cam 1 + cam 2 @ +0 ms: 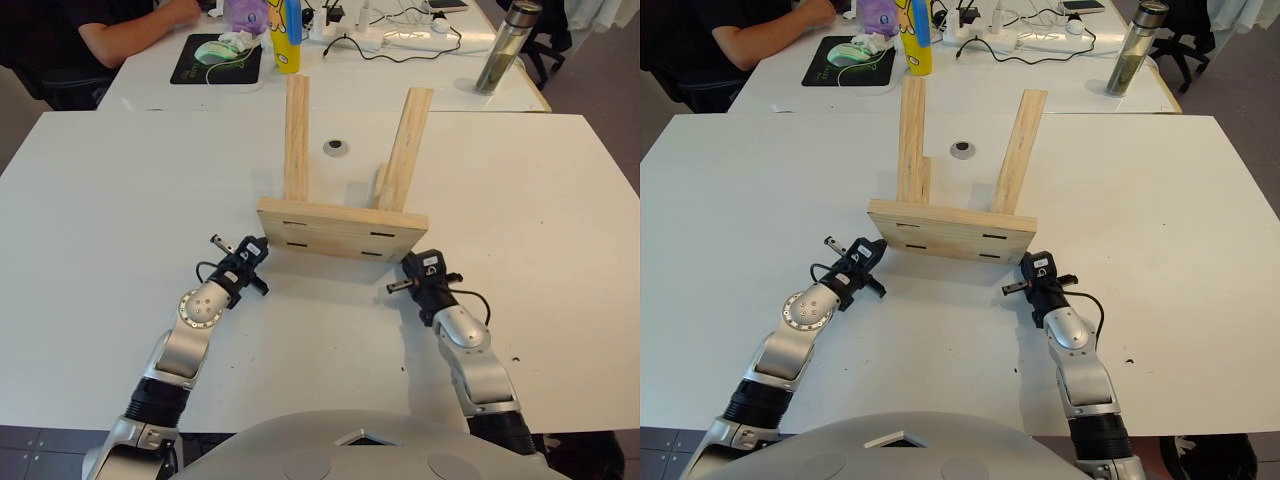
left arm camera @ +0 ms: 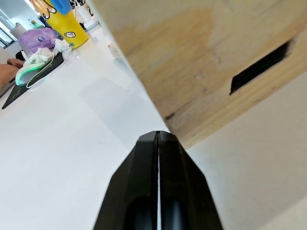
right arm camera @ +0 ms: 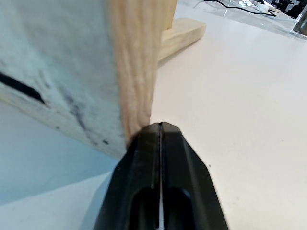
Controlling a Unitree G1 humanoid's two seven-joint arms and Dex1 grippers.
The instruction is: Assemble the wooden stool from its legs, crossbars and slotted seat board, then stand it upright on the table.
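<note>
The stool [image 1: 296, 170] looks assembled but lies on its side mid-tabletop [image 1: 100, 200], seat board [image 1: 340, 230] facing me, legs toward the far edge. My left gripper [image 1: 258, 247] and right gripper [image 1: 408, 264], both closed and empty, sit at its lower corners. Next, I judge: tip it upright.

I see the stool [image 1: 330, 214] lying on its side in the middle of the bench [image 1: 120, 220]. Its seat board [image 1: 342, 236] stands on edge nearest me, and the left leg [image 1: 296, 140] and right leg [image 1: 405, 150] run from it toward the far side. A small round disc [image 1: 336, 148] lies on the bench between the two legs. The left gripper [image 1: 255, 247] sits at the board's near left corner, the right gripper [image 1: 412, 268] at its near right corner. Behind the bench stands a second bench [image 1: 420, 85], carrying a mouse mat [image 1: 215, 60] at far left and a flask [image 1: 507, 45] at far right.
</note>
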